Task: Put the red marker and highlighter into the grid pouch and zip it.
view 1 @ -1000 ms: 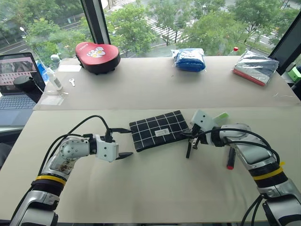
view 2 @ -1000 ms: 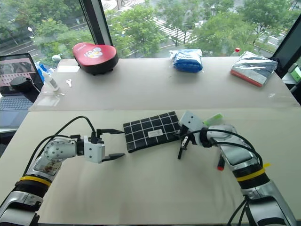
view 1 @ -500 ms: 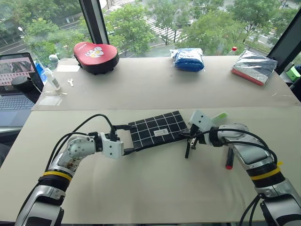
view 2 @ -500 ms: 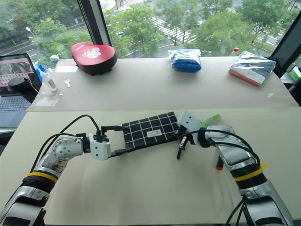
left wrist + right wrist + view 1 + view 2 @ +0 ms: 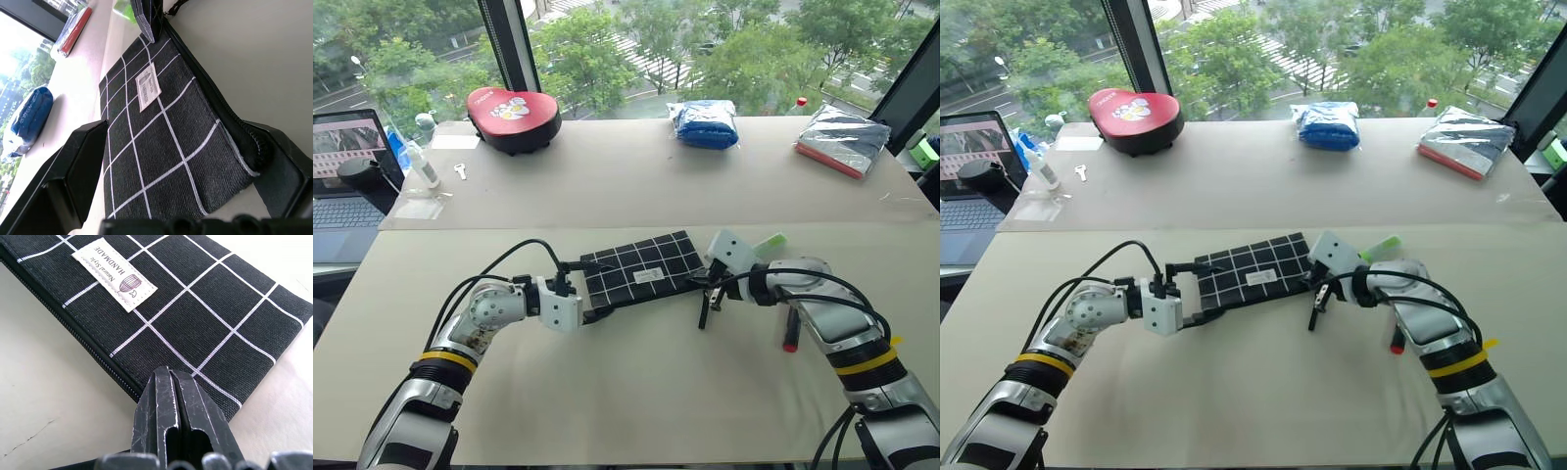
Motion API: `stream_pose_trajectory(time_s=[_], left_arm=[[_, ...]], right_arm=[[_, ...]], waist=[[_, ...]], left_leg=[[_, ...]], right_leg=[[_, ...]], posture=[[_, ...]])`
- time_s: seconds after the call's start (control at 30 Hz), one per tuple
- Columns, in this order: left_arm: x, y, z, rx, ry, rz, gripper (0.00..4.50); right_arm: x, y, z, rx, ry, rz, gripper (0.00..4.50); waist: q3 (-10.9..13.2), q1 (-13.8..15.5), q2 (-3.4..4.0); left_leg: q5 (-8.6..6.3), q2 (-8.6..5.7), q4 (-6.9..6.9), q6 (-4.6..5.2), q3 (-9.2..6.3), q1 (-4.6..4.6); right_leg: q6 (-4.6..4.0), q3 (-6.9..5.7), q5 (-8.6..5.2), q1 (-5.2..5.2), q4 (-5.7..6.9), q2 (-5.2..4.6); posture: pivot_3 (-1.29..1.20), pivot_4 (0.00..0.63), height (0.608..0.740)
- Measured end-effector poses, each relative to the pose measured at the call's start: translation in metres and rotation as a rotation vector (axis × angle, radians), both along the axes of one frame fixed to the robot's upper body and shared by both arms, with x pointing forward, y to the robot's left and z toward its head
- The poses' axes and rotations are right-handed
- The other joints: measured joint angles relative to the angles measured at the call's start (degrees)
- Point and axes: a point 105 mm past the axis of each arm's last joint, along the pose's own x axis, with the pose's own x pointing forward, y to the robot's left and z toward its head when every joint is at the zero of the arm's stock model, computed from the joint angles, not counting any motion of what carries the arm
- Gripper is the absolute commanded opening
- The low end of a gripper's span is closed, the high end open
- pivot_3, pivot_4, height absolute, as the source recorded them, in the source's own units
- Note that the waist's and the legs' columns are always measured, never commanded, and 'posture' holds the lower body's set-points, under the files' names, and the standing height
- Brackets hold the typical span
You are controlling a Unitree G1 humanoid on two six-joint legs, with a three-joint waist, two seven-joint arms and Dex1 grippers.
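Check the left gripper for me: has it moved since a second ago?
Yes. The left gripper has slid to the robot's right, closing the gap to the grid pouch; its open fingers now straddle the pouch's near end.

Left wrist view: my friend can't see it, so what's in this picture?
A black grid pouch with thin white lines and a small white label is held by the right gripper over a pale table. The left gripper is open, one black finger on each side of the pouch's near end.
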Motion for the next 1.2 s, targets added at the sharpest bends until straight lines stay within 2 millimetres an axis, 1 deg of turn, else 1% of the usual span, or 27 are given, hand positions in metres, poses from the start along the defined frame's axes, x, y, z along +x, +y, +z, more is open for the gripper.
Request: stream_pose_trajectory(time_s=[0.03, 0.07, 0.1, 0.17, 0.23, 0.27, 0.3, 0.37, 0.63, 0.7, 0.73, 0.8, 0.83, 0.87, 0.9, 0.93, 1.0, 1.1, 1.13, 1.2], left_arm=[[0.001, 0.000, -0.002, 0.005, 0.006, -0.003, 3.77], [0.001, 0.000, -0.003, 0.007, 0.013, -0.004, 3.42], [0.000, 0.000, -0.006, 0.010, 0.021, -0.011, 2.96], [-0.002, -0.001, -0.009, 0.014, 0.039, -0.019, 2.25], [-0.004, -0.003, -0.012, 0.014, 0.052, -0.033, 1.39], [-0.004, -0.005, -0.011, 0.006, 0.053, -0.039, 1.06], [-0.003, -0.006, -0.008, -0.001, 0.048, -0.043, 0.63], [-0.002, -0.007, -0.004, -0.004, 0.037, -0.050, 0.02], [-0.004, -0.010, -0.005, -0.013, 0.062, -0.068, 0.02], [-0.004, -0.011, -0.005, -0.018, 0.070, -0.065, 0.00], [-0.003, -0.011, -0.006, -0.029, 0.092, -0.048, 0.00], [-0.002, -0.011, -0.007, -0.065, 0.133, -0.018, 0.00], [0.000, -0.011, -0.007, -0.072, 0.148, -0.002, 0.00], [0.000, -0.010, -0.008, -0.075, 0.155, 0.006, 0.00], [0.001, -0.010, -0.008, -0.079, 0.158, 0.012, 0.00], [0.002, -0.009, -0.008, -0.092, 0.167, 0.026, 0.00], [0.005, -0.010, -0.006, -0.160, 0.198, 0.072, 0.00], [0.013, -0.011, -0.001, -0.290, 0.268, 0.160, 0.00], [0.017, -0.011, 0.004, -0.338, 0.290, 0.189, 0.00], [0.023, -0.012, 0.013, -0.408, 0.325, 0.231, 0.00]], right_arm=[[0.000, 0.000, 0.000, 0.000, 0.001, 0.000, 0.00], [-0.001, 0.000, 0.000, 0.000, 0.001, 0.001, 0.00], [-0.001, 0.001, 0.000, 0.001, 0.000, 0.003, 0.00], [-0.002, 0.001, 0.000, 0.002, 0.000, 0.003, 0.00], [-0.002, 0.000, 0.000, 0.003, 0.000, -0.001, 0.00], [-0.002, 0.000, 0.000, 0.004, 0.001, -0.002, 0.00], [-0.002, -0.001, -0.001, 0.004, 0.001, -0.004, 0.00], [-0.003, -0.001, -0.001, 0.005, 0.002, -0.005, 0.00], [-0.003, -0.002, 0.000, 0.008, 0.003, -0.010, 0.00], [-0.001, -0.003, 0.001, 0.016, 0.000, -0.020, 0.59], [0.001, -0.004, 0.002, 0.038, 0.000, -0.038, 0.79], [0.005, -0.004, 0.006, 0.122, 0.026, -0.076, 1.47], [0.009, -0.002, 0.016, 0.205, 0.036, -0.092, 1.82], [0.011, -0.002, 0.025, 0.245, 0.026, -0.096, 2.32], [0.012, -0.003, 0.030, 0.273, 0.025, -0.103, 2.57], [0.015, -0.004, 0.041, 0.327, 0.016, -0.117, 2.82], [0.015, -0.012, 0.062, 0.444, 0.029, -0.127, 3.54], [0.007, -0.027, 0.084, 0.560, 0.066, -0.129, 3.54], [0.003, -0.032, 0.092, 0.573, 0.064, -0.124, 3.54], [0.000, -0.041, 0.098, 0.546, 0.047, -0.133, 3.54]], waist=[[0.0, 0.0, 0.00], [0.0, 0.0, 0.00], [0.0, -0.1, 0.00], [0.0, -0.1, 0.00], [0.0, -0.1, 0.00], [0.0, -0.1, 0.00], [0.0, 0.0, 0.00], [0.0, -0.1, -0.01], [0.0, -0.1, -0.01], [0.0, -0.1, -0.01], [0.0, -0.1, -0.01], [0.0, -0.2, -0.01], [0.0, -0.2, -0.01], [0.0, -0.2, -0.01], [0.0, -0.3, -0.01], [0.0, -0.3, -0.01], [0.0, 0.0, -0.01], [0.0, 0.1, -0.01], [0.0, 0.0, -0.01], [0.0, -0.1, -0.01]], left_leg=[[0.00, 0.00, 0.00, 0.00, 0.01, 0.00], [0.00, 0.00, 0.00, 0.00, 0.01, 0.00], [0.00, 0.00, 0.00, 0.00, 0.01, 0.00], [0.00, 0.01, 0.00, 0.00, 0.01, -0.01], [0.00, 0.01, 0.01, 0.00, 0.01, -0.01], [0.00, 0.01, 0.01, 0.00, 0.01, -0.01], [0.00, 0.01, 0.03, 0.00, 0.01, -0.01], [0.00, 0.01, 0.04, 0.00, 0.02, -0.01], [0.00, 0.01, 0.05, 0.00, 0.04, -0.01], [0.00, 0.01, 0.04, 0.00, 0.04, -0.01], [0.00, 0.01, 0.05, 0.00, 0.04, -0.01], [0.00, 0.01, 0.05, 0.00, 0.06, -0.01], [0.00, 0.01, 0.05, 0.00, 0.08, -0.01], [0.00, 0.02, 0.06, 0.00, 0.08, -0.01], [0.00, 0.02, 0.05, 0.00, 0.08, -0.01], [0.00, 0.02, 0.06, 0.00, 0.09, -0.01], [0.00, 0.03, 0.05, 0.01, 0.08, -0.01], [-0.01, 0.03, 0.08, 0.02, 0.06, -0.15], [-0.01, 0.03, 0.12, 0.03, 0.06, -0.23], [-0.02, 0.03, 0.18, 0.04, 0.07, -0.29]], right_leg=[[0.00, 0.00, 0.00, 0.00, 0.00, 0.00], [-0.01, 0.01, 0.00, 0.00, 0.00, 0.01], [-0.01, 0.01, 0.01, -0.01, 0.00, 0.01], [-0.01, 0.01, 0.01, -0.02, 0.00, 0.02], [0.00, 0.01, 0.01, -0.02, 0.00, 0.02], [0.00, 0.01, 0.01, -0.02, 0.00, 0.02], [0.00, 0.01, 0.01, -0.01, 0.00, 0.02], [0.00, 0.03, 0.01, 0.00, 0.00, 0.02], [0.00, 0.05, 0.02, -0.01, 0.00, 0.02], [0.00, 0.05, 0.02, -0.02, 0.00, 0.02], [0.00, 0.06, 0.02, -0.01, 0.00, 0.02], [0.00, 0.10, 0.03, -0.03, 0.01, 0.03], [-0.01, 0.13, 0.03, -0.04, 0.02, 0.04], [-0.01, 0.13, 0.04, -0.04, 0.02, 0.04], [-0.01, 0.13, 0.04, -0.04, 0.02, 0.05], [-0.02, 0.14, 0.05, -0.04, 0.01, 0.06], [-0.01, 0.14, 0.06, -0.03, 0.01, 0.06], [0.02, 0.13, 0.09, -0.09, 0.06, 0.06], [0.03, 0.13, 0.13, -0.15, 0.10, 0.08], [0.03, 0.13, 0.15, -0.20, 0.19, 0.07]], posture=[[0.00, 0.150, 0.740], [0.00, 0.150, 0.740], [0.00, 0.150, 0.740], [0.00, 0.150, 0.740], [0.00, 0.150, 0.740], [0.00, 0.150, 0.740], [0.00, 0.150, 0.740], [0.00, 0.150, 0.740], [0.00, 0.150, 0.740], [0.00, 0.150, 0.740], [0.00, 0.150, 0.740], [0.00, 0.150, 0.740], [0.00, 0.150, 0.740], [0.00, 0.150, 0.740], [0.00, 0.150, 0.740], [0.00, 0.150, 0.740], [0.00, 0.150, 0.740], [0.00, 0.150, 0.740], [0.00, 0.150, 0.740], [0.00, 0.150, 0.740]])
